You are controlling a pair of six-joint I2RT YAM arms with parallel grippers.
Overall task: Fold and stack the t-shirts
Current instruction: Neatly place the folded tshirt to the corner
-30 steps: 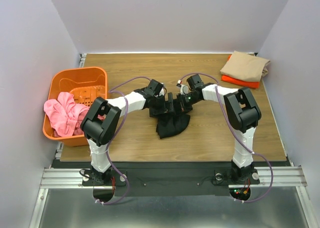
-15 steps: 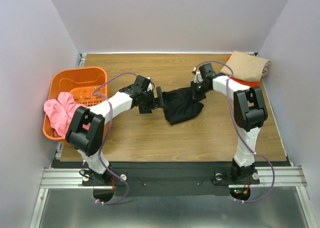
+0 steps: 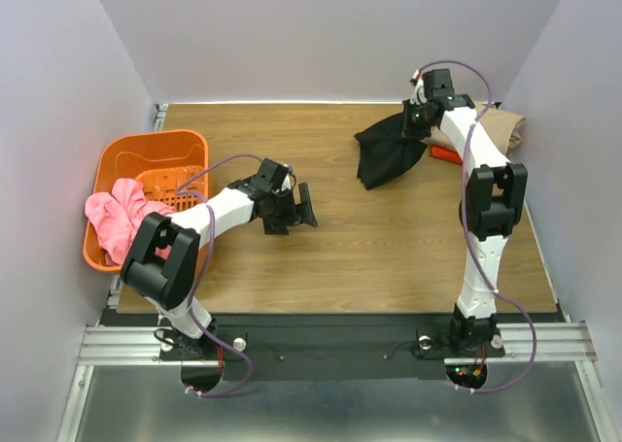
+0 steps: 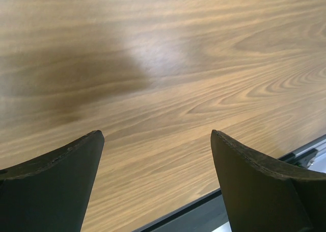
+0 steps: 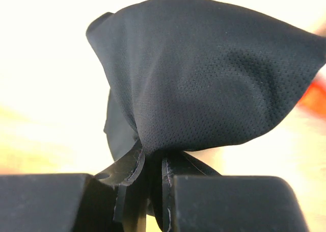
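A crumpled black t-shirt [image 3: 387, 153] hangs from my right gripper [image 3: 420, 121] at the back right of the table, lifted off the wood. In the right wrist view the black t-shirt [image 5: 214, 89] bulges above the jaws, which are shut on a pinch of the cloth. Just right of it lies a folded tan t-shirt [image 3: 494, 126] on top of an orange t-shirt [image 3: 445, 153]. My left gripper [image 3: 303, 209] sits low over the middle of the table, open, with only bare wood [image 4: 163, 79] between its fingers [image 4: 254, 181].
An orange plastic basket [image 3: 126, 165] stands at the left edge of the table with a pink cloth [image 3: 121, 221] spilling over its front. The table's front edge [image 4: 244, 181] shows in the left wrist view.
My right gripper has carried the black t-shirt from the table's middle up to the back right, beside the tan stack. My left gripper has let go of it and drawn back to the left.
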